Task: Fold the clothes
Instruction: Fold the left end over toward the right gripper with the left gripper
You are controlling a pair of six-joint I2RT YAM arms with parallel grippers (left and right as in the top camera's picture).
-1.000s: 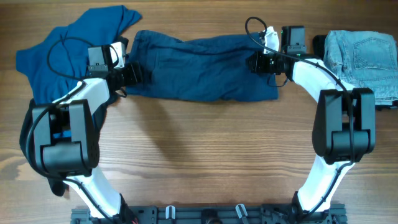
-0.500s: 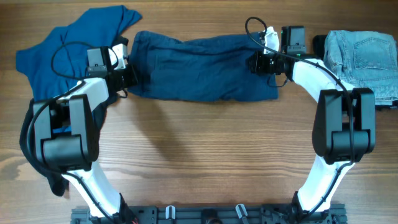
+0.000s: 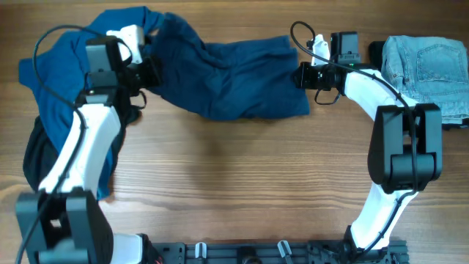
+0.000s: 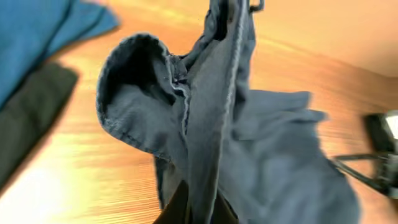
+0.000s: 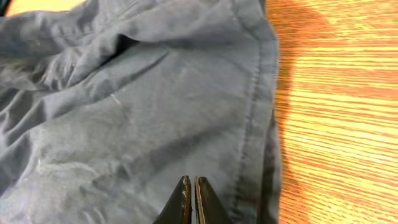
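At the far left of the table you have the blue shirt spread out, with the black garment lying nearer, partly under your left arm. Just right of the shirt, your left gripper is clamped on the left end of the navy shorts; in the left wrist view a fold of that cloth runs up from between the closed fingertips, and a hemmed opening hangs bunched to the left of it. From that grip the shorts stretch rightward across the far middle of the table, crumpled at the left end and flatter toward the right, where a stitched edge lies against bare wood. Your right gripper sits at that right end with its fingers pressed together over the fabric; the right wrist view shows the tips meeting with only a thin line between them, and you cannot tell whether any cloth is caught there. At the far right, well apart from the shorts, the light-wash jeans lie in a folded pile beside your right arm
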